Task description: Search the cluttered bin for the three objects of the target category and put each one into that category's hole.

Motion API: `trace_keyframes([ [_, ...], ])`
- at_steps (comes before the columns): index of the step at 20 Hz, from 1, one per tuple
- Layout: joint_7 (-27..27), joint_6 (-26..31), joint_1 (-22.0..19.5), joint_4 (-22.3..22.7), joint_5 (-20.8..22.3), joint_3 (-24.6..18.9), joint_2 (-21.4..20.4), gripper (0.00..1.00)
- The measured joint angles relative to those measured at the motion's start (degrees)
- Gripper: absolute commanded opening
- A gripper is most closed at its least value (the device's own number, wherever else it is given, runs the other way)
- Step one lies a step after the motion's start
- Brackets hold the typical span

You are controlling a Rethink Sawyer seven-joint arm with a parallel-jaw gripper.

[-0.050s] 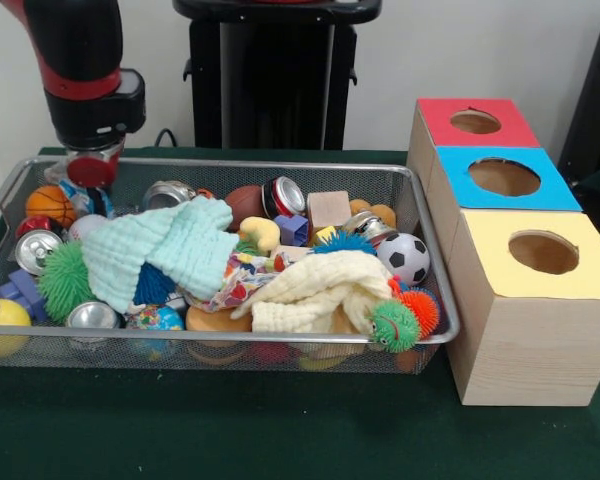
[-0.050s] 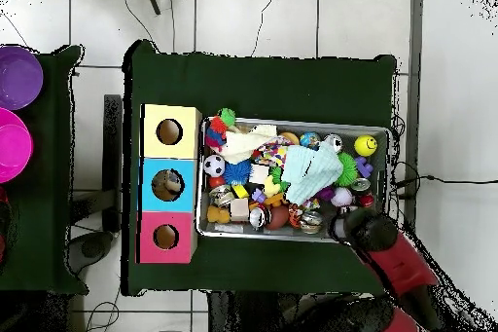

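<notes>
Green-covered bench (image 1: 280,440); wire bin (image 1: 420,250) at centre, packed. Contents, left to right in the front view: yellow smiley ball (image 1: 0,325), basketball (image 1: 50,204), green spiky ball (image 1: 64,280), mint cloth (image 1: 160,250), drink can (image 1: 283,195), cream cloth (image 1: 320,290), soccer ball (image 1: 404,257). Pincer (image 1: 92,168) low over the bin's far left corner, state not discernible. Right of bin: red box (image 1: 475,122), blue box (image 1: 505,178), yellow box (image 1: 540,255), each with a hole.

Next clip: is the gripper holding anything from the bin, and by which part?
It cannot be told. The gripper sits low over the bin's corner by the mini basketball, and neither view shows a hold.
</notes>
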State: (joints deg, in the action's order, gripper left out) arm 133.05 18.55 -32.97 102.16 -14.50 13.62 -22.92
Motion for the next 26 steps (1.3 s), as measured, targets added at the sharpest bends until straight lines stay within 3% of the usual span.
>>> trace_keyframes([
  [10,0.0,8.2,-4.5,1.0,2.1,-1.6,-6.9,0.0],
  [26,0.0,9.3,-9.8,2.6,2.9,-5.2,-16.4,0.0],
])
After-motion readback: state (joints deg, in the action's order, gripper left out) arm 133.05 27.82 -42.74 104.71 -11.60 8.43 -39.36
